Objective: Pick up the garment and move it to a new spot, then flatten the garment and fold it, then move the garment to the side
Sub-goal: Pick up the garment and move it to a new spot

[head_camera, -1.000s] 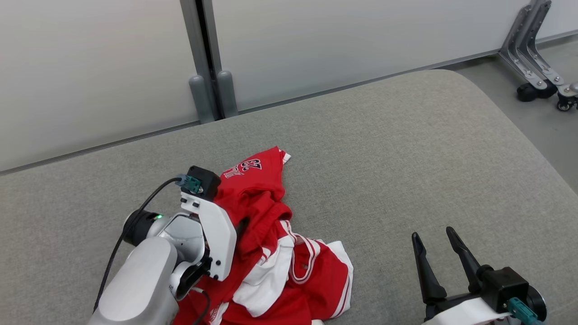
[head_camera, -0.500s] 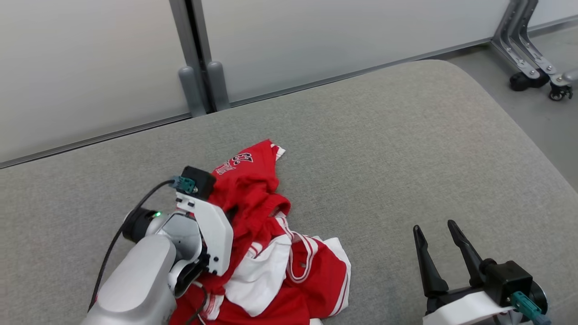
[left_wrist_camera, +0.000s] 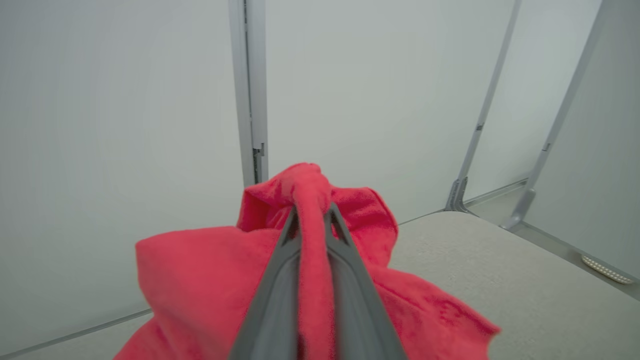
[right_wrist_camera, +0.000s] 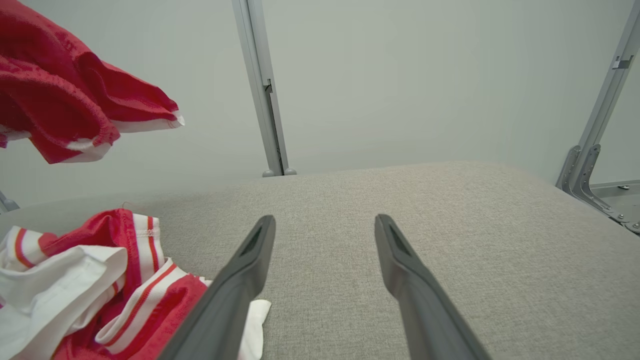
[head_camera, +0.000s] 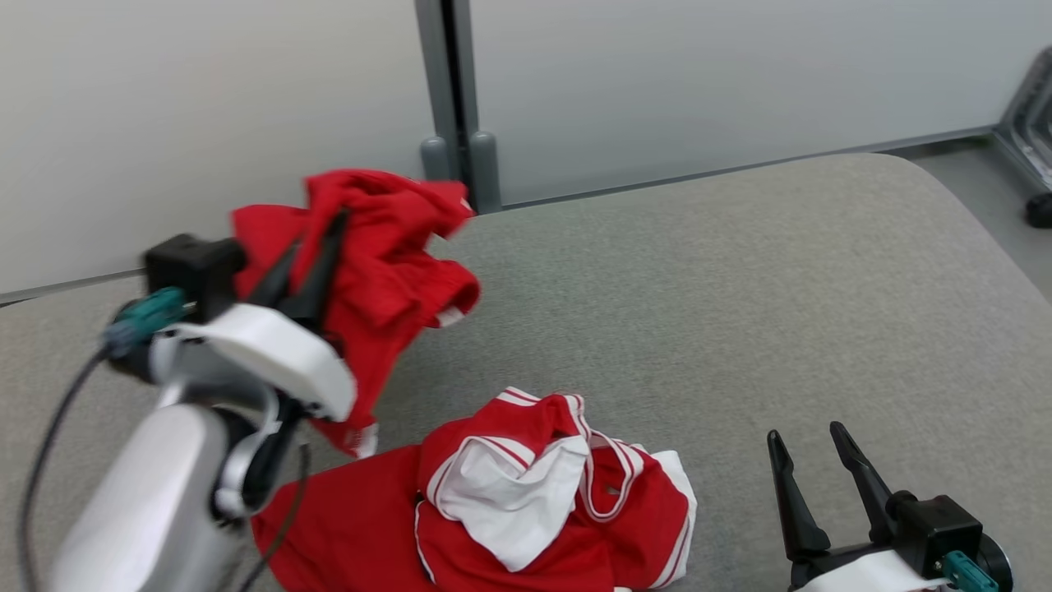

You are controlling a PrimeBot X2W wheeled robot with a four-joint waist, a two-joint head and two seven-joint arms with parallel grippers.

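Pickup is the step in hand. Your left hand (head_camera: 333, 226) is clamped shut on a bunched fold of the red garment (head_camera: 378, 271) and holds it up off the grey counter (head_camera: 740, 288), toward the far left by the wall (head_camera: 164, 123). In the left wrist view the cloth is pinched between the two fingers (left_wrist_camera: 275, 290) and spills over both sides of them.

A red-and-white heap (head_camera: 509, 493) lies on the counter below, nearer to you. You cannot tell from these views whether it is joined to the raised part or is a separate piece. Your right hand (head_camera: 805, 436) sits low at the near right with its jaws wide apart. It holds nothing and is well apart from the cloth.

As things lie, nothing looks moved to a new spot, flattened or folded yet. The next move calls for carrying the raised cloth high enough that any trailing part clears the counter, then laying it down at the near left, away from the heap. Expect drag if the heap is attached. Your right hand is free to take a second hold.
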